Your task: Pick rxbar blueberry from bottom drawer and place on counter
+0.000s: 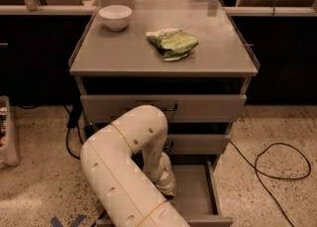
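The bottom drawer (194,191) is pulled open, and its grey floor shows to the right of my arm. My white arm bends over and reaches down into it. The gripper (167,190) is low inside the drawer at its left side, mostly hidden behind my wrist. The rxbar blueberry is hidden from view. The counter (218,52), the grey top of the cabinet, holds a green-and-white snack bag (172,42) and a white bowl (115,17).
Two shallower drawers (208,107) above are closed. A black cable (277,169) loops on the floor to the right. Cables (73,122) hang at the cabinet's left, and a bin (7,132) stands at the far left.
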`<state>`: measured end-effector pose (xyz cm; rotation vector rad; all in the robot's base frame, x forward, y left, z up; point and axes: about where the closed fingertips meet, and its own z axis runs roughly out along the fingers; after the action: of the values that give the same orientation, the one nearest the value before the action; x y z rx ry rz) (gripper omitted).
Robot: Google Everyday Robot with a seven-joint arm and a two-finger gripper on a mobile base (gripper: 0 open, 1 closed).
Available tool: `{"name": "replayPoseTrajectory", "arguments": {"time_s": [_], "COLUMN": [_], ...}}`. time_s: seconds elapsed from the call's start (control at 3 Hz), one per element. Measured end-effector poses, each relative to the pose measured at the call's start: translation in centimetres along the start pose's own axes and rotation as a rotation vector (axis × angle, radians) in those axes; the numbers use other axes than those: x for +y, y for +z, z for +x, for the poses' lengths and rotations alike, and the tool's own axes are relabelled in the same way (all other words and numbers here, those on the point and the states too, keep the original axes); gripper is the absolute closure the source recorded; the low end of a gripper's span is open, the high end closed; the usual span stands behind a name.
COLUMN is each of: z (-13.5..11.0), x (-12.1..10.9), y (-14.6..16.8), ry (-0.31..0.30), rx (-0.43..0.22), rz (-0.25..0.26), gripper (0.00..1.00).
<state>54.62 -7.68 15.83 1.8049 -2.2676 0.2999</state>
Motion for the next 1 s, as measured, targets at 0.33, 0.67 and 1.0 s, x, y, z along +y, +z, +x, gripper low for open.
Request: {"name": "replayPoseTrajectory", "arguments": {"time_s": [0.33,0.67,1.0], "z": [0.7,3.1,3.1], "x": [-1.5,-3.0,-3.0], "y": [-2.6,-6.8,-6.8], "ry": [0.0,0.022,0.022], "rx": [0.005,0.013,0.013], "rz": [0.048,0.108,0.108], "gripper": [1.0,1.0,1.0]}}
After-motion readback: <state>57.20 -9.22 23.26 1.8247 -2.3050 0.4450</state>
